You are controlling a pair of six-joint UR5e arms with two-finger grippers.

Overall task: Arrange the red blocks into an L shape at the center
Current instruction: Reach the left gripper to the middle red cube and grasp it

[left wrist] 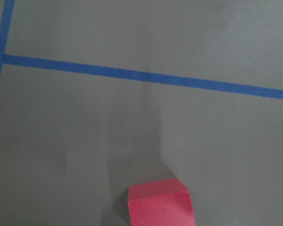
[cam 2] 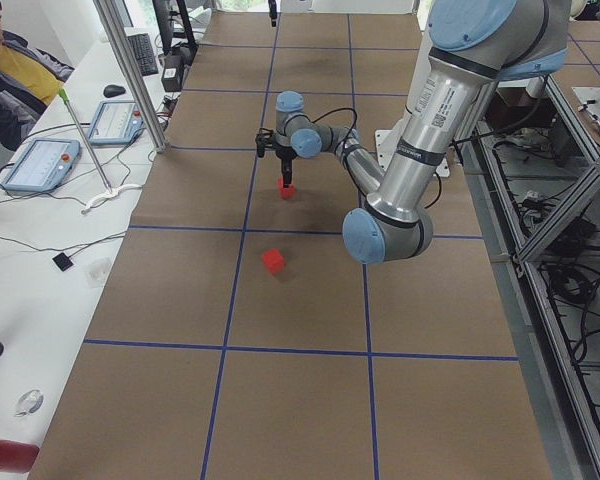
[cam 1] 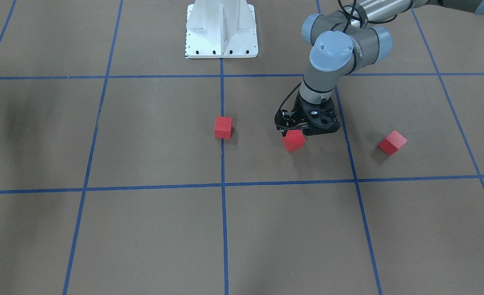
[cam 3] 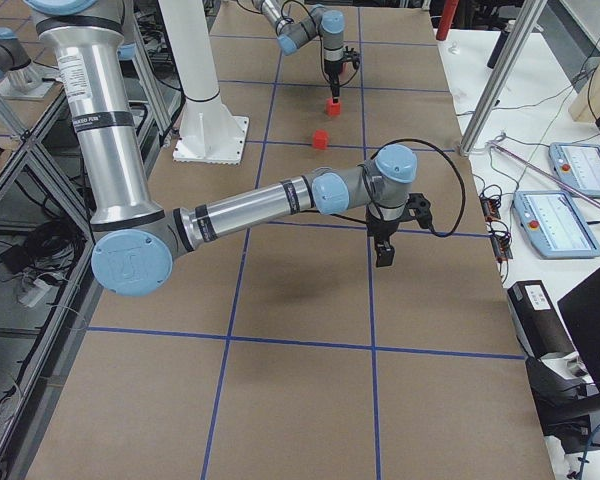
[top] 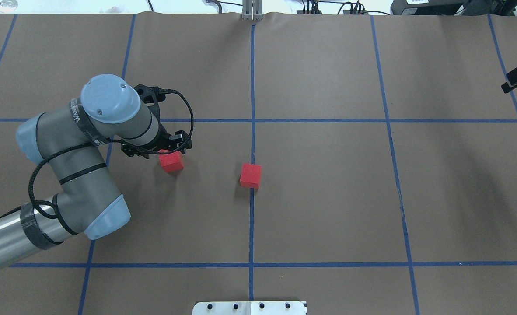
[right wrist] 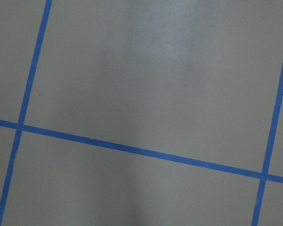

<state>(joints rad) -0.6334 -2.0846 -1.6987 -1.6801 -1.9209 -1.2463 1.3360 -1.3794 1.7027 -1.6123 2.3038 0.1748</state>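
Starting at the left end of the desk (top: 328,218), find the outlying red block (cam 1: 392,142) lying alone, well apart from the other two and hidden under the left arm (top: 79,175) from overhead. Moving right, meet the left claw (cam 1: 294,130) pointing straight down, right over the second red block (top: 171,160) and touching or nearly touching it. Cannot tell whether closed on the cube, straddling it or open, with no fingers showing in the wrist view and only the cube at the bottom edge there. Further right, see the third red block (top: 250,175) resting on the middle blue tape line (top: 252,87) at the center (top: 280,175), seemingly placed as the anchor of the L. At the far right, spot the right claw (cam 3: 383,258) hanging above the desk near its right end, well away from every cube; cannot tell whether open or closed. Judged as roughly a third done: one cube at the center, one in hand or about to be, one untouched. Left to do: bring both in flush against the anchor, one in line and one at a right angle.
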